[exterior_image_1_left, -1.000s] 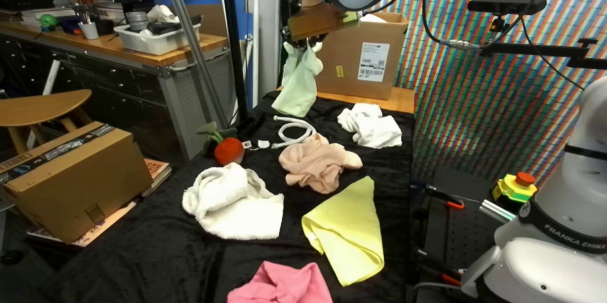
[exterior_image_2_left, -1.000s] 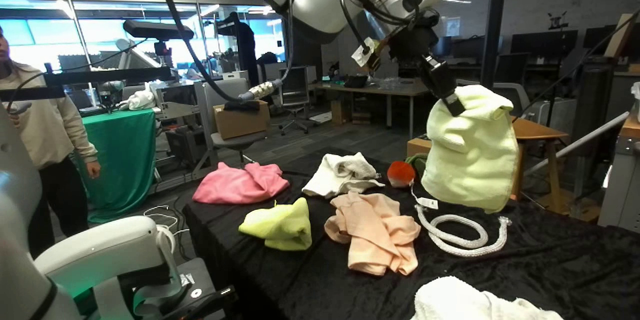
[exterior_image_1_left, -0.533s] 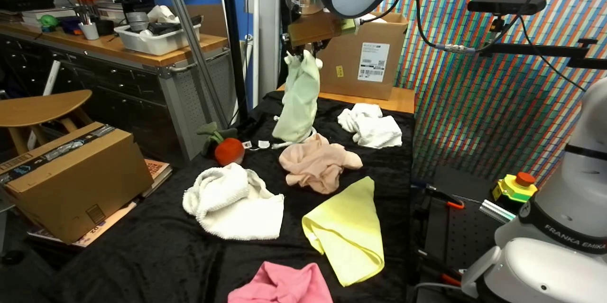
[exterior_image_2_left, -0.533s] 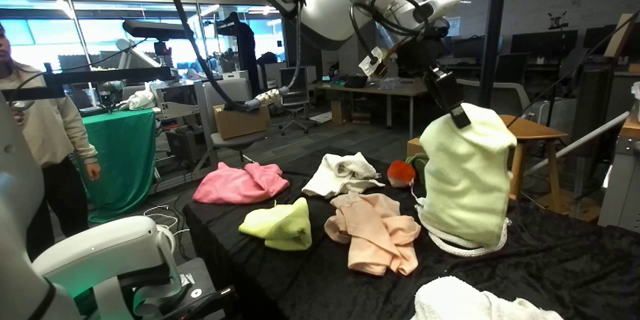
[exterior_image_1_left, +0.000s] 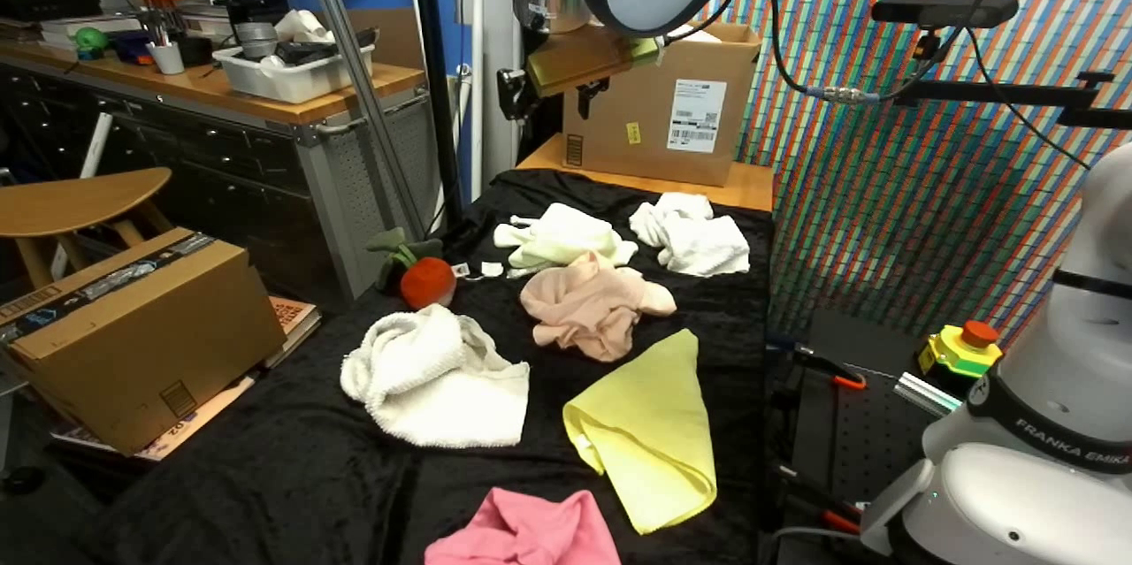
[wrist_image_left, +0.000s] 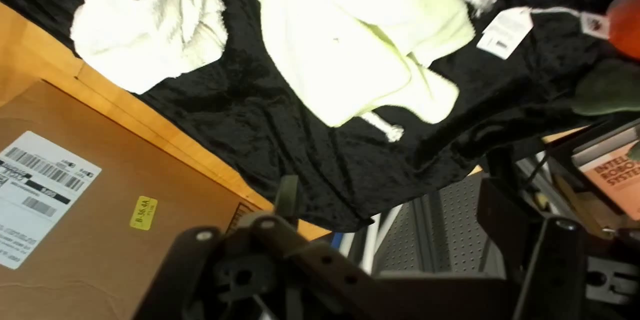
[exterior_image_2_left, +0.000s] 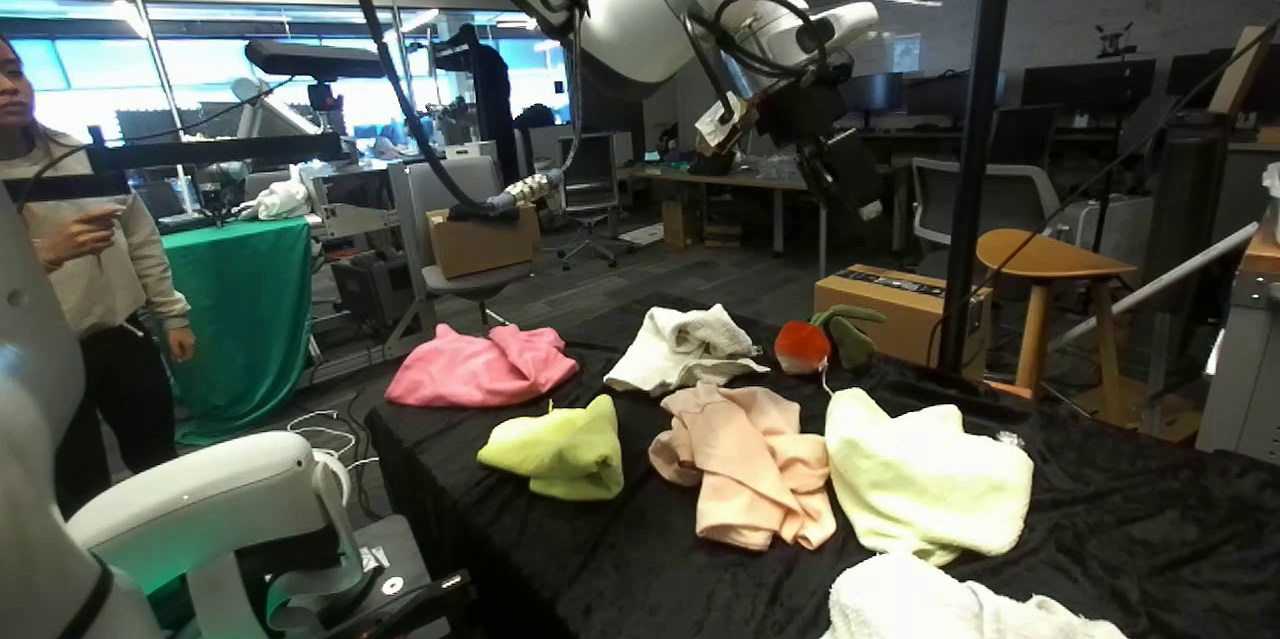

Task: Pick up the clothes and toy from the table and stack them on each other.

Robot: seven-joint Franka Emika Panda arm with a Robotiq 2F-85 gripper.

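My gripper [exterior_image_1_left: 553,103] is open above the far end of the black-covered table [exterior_image_1_left: 292,477]. In the wrist view its fingers [wrist_image_left: 287,197] stand wide apart with nothing between them. Below lies a pale green cloth [wrist_image_left: 340,44], crumpled over a white rope whose knotted end [wrist_image_left: 382,125] pokes out. Touching or close beside it is a peach cloth [exterior_image_1_left: 592,304]. A red plush toy with green leaves [exterior_image_2_left: 802,347] sits at the table's side. Also spread about are a yellow cloth [exterior_image_1_left: 646,432], a pink cloth [exterior_image_2_left: 480,369], a white towel [exterior_image_1_left: 442,379] and another white cloth [exterior_image_1_left: 694,238].
A tall cardboard box [exterior_image_1_left: 663,123] stands at the far table end, near the gripper. A dark upright post [exterior_image_2_left: 980,139] rises beside the table. A person [exterior_image_2_left: 100,249] stands beyond the robot base. An emergency stop button [exterior_image_1_left: 964,348] is by the base.
The gripper lowered the hanging pale green cloth, then opened and let go. The cloth dropped onto the table over the rope. The gripper now hangs tilted, apart from it.
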